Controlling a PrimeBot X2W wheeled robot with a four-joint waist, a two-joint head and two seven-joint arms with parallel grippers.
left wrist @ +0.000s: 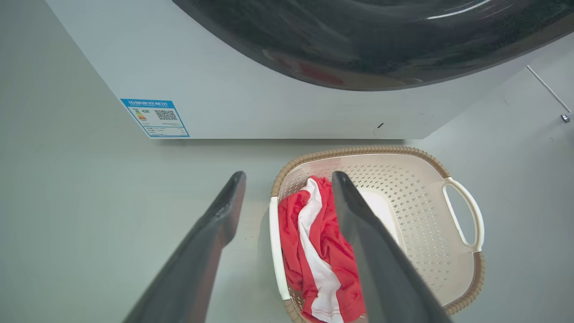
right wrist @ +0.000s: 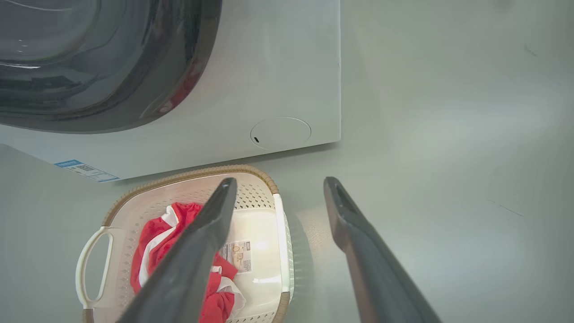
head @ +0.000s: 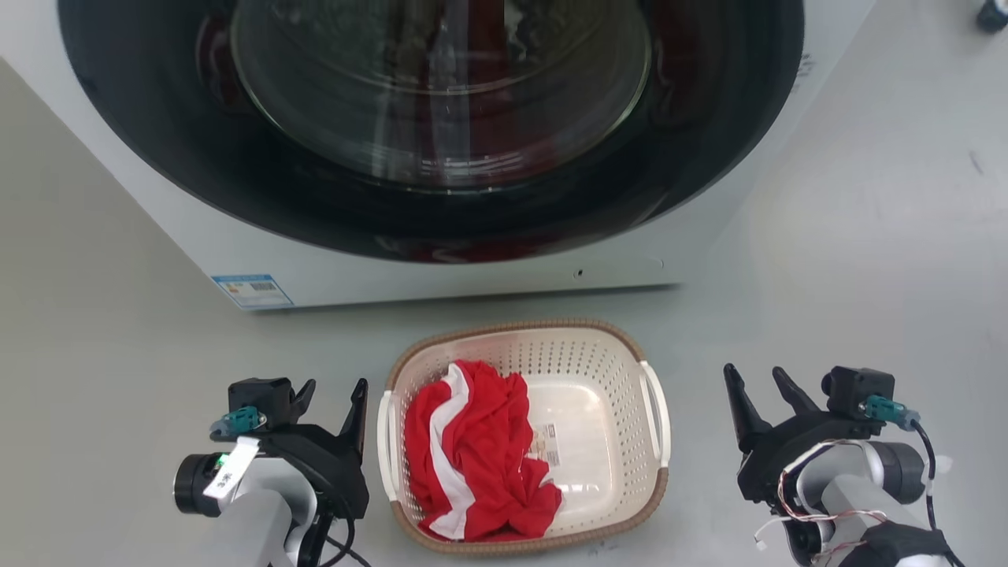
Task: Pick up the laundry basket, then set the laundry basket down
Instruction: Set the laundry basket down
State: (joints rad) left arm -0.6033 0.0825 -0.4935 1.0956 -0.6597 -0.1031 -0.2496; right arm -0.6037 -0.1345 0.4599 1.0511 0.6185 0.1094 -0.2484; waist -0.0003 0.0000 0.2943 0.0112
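Left pincer [head: 332,390] is hanging spread and empty just beside the laundry basket [head: 583,358], which is sitting on the floor [head: 118,354] in front of the washing machine [head: 472,276] with a red-and-white garment [head: 472,449] bunched up inside. Right pincer [head: 754,374] is hovering near the basket's other side, fingers also spread, gripping nothing.

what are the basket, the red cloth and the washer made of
The basket looks like moulded plastic: cream, slightly glossy, with punched holes; its brown rim only imitates weave. The cloth is soft fabric, limp and creased. The washer body is smooth white, either painted metal or plastic; its door looks like dark glossy glass.
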